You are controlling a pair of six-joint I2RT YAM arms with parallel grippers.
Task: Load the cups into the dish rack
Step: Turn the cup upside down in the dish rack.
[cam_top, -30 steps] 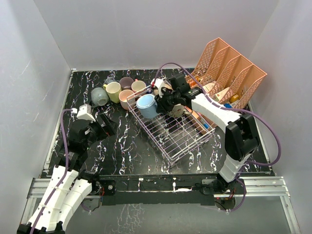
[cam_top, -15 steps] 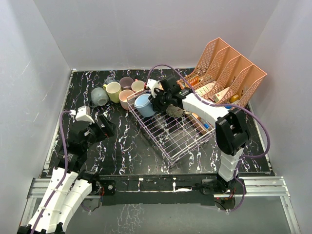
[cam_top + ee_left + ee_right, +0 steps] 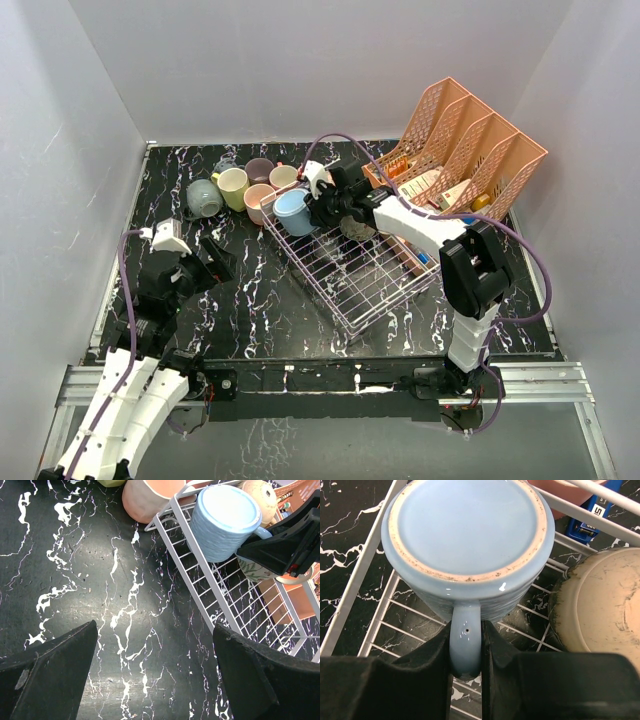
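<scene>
At the far left corner of the dish rack, the right end effector holds the light blue mug by its handle, with the jaws narrow and pinching the handle from both sides. The mug is inverted, base up, and sits low against the rack wires. Whether its rim rests fully on the grid cannot be told.

Over the last second the right arm has shifted this mug slightly at the rack's far left corner and lowered it a little. A second inverted mug lies just beside it in the rack. The placement step therefore appears nearly complete, and release is the probable next action.

The left end effector hangs wide open and empty above the table, near the rack's left side. Several further cups stand grouped on the table beyond the rack's far corner and are not yet loaded.
</scene>
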